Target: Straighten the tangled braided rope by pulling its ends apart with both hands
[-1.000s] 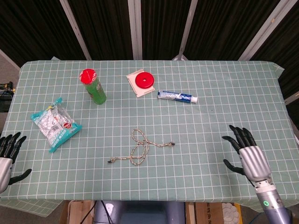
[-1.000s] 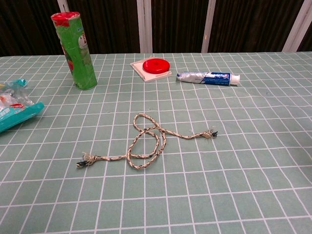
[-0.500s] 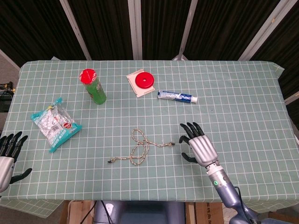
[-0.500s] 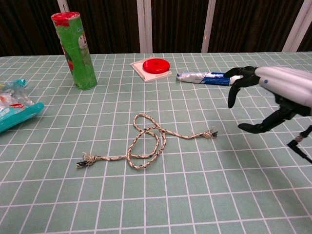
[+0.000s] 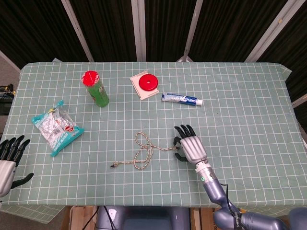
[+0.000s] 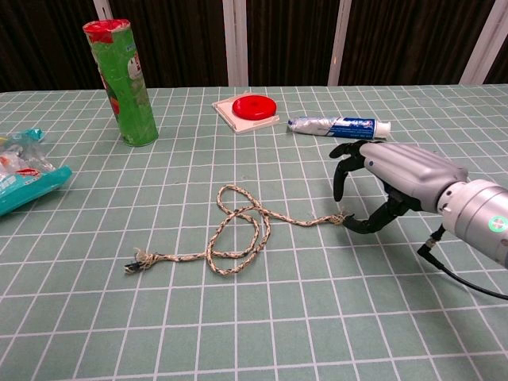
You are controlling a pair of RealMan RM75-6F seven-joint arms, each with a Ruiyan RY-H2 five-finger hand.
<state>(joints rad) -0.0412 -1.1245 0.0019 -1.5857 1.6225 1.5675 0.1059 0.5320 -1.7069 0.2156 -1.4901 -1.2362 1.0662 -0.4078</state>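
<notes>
At bench centre, rope: braided rope (image 5: pixel 142 152) lies tangled on the green checked bench (image 5: pixel 240 96), loops in the middle, one frayed end toward the left front, other end trailing right.
Right hand: right hand (image 5: pixel 190 147) over the rope's right end; fingers (image 6: pixel 343 163) arched above it, thumb low just beside the frayed tip; touching or not, cannot tell; not closed on the rope.
Left hand: left hand (image 5: pixel 8 160) at the bench's left front edge, fingers spread, holding nothing, well apart from the rope; seen in head view only.
Chips can: green can with red lid (image 6: pixel 121 81) upright, back left.
Snack bag: teal snack bag (image 5: pixel 56 126) flat on the left side, between can and left hand.
Red disc: round red lid on a white square card (image 5: pixel 147 85), back centre.
Toothpaste: toothpaste tube (image 5: pixel 181 99) lying flat just right of the red disc, behind the right hand.
</notes>
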